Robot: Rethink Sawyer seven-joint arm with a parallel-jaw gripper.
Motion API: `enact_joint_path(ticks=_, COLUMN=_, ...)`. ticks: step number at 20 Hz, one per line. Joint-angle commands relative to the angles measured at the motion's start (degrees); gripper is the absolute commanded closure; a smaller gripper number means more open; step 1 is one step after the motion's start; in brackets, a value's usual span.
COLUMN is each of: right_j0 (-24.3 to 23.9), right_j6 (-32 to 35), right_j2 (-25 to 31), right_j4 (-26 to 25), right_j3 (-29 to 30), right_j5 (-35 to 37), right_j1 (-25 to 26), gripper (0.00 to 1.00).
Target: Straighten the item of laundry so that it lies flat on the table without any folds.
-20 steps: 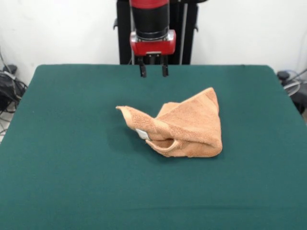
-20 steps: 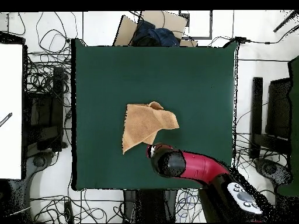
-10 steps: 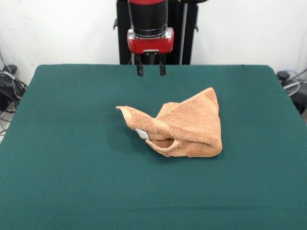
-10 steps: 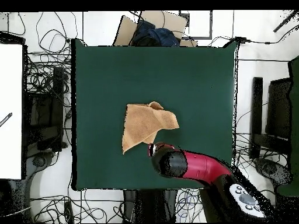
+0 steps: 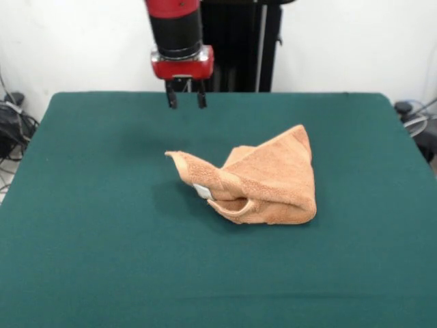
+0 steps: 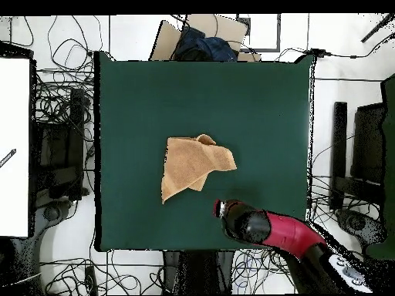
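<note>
The peach-orange towel (image 5: 263, 181) lies crumpled and folded over itself near the middle of the dark green table (image 5: 102, 239). One corner sticks out to the left and a small white label (image 5: 203, 191) shows on its front fold. In the overhead view the towel (image 6: 193, 166) is a folded, roughly triangular heap. My gripper (image 5: 186, 100) hangs open and empty above the table's far side, behind and left of the towel, apart from it. In the overhead view the arm's head (image 6: 241, 221) covers the gripper, below and right of the towel.
Cables and dark equipment (image 6: 58, 139) lie around the table on the floor. A cardboard box with dark cloth (image 6: 202, 40) stands beyond the table's top edge in the overhead view. The robot's black pedestal (image 5: 232, 48) stands behind the table's far edge.
The gripper has moved left along the table's far side in the front view, away from the towel. The towel has not moved.
</note>
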Motion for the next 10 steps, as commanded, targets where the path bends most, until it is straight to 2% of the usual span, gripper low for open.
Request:
enact_joint_path(ticks=1, right_j0=-3.63, right_j6=-0.02, right_j2=3.69, right_j4=-6.80, right_j3=-4.38, right_j5=-5.97, right_j1=7.01, gripper=0.00)
enact_joint_path(ticks=5, right_j0=-4.73, right_j6=-0.42, right_j2=4.83, right_j4=-8.87, right_j3=-8.44, right_j5=-6.26, right_j1=11.49, gripper=0.00)
enact_joint_path(ticks=10, right_j0=-4.12, right_j6=1.12, right_j2=5.16, right_j4=-9.53, right_j3=-8.37, right_j5=-5.19, right_j1=10.44, gripper=0.00)
